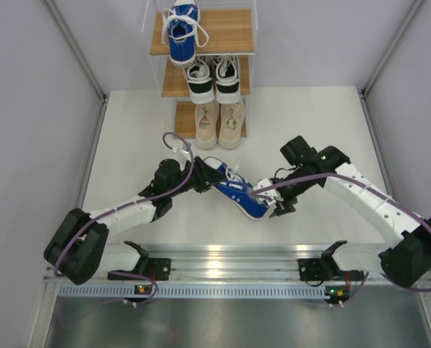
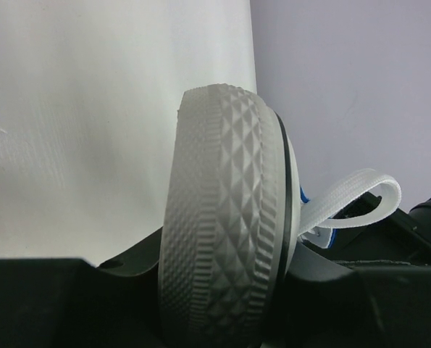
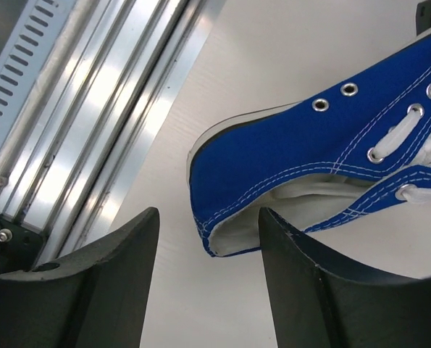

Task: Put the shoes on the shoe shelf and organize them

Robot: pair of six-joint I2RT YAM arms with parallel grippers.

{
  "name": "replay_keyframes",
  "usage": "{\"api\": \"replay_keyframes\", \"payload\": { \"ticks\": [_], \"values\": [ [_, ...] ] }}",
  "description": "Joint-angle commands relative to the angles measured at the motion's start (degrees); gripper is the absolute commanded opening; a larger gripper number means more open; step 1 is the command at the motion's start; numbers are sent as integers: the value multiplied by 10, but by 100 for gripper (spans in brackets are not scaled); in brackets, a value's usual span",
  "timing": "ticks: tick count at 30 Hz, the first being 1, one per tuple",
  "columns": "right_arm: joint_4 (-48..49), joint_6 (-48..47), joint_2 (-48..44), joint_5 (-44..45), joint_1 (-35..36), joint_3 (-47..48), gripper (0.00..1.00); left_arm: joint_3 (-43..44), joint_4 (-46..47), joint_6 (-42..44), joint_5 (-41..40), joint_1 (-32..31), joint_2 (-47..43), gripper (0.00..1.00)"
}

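Observation:
A blue canvas sneaker (image 1: 237, 190) is held tilted over the table's middle. My left gripper (image 1: 201, 176) is shut on its white rubber toe cap (image 2: 229, 217), which fills the gap between the jaws (image 2: 226, 312); a white lace loop (image 2: 353, 203) shows behind. My right gripper (image 1: 273, 203) is open at the heel; in the right wrist view (image 3: 208, 246) the blue heel collar (image 3: 324, 145) sits between the fingers (image 3: 106, 283), not clamped. The shoe shelf (image 1: 233, 32) holds the other blue sneaker (image 1: 181, 32) top left, the black-and-white pair (image 1: 213, 78) in the middle and the beige pair (image 1: 219, 123) at the bottom.
An aluminium rail (image 1: 222, 257) runs along the near table edge and shows in the right wrist view (image 3: 92, 109). Grey walls with metal posts close in the left and right sides. The right half of the top shelf board is bare.

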Motion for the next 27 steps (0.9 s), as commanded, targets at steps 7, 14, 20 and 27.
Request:
{"api": "replay_keyframes", "payload": {
  "ticks": [7,14,20,27],
  "values": [
    [79,35,4,59,38,-23,47,20,106,-64,8,3,-11,0],
    [61,-24,16,83,70,-15,0,-14,230,-155,-19,3,10,0],
    [41,-17,13,76,67,66,0,0,170,-111,-16,9,-14,34],
    [44,61,19,51,30,240,0,112,-209,120,-115,43,-171,92]
  ]
}}
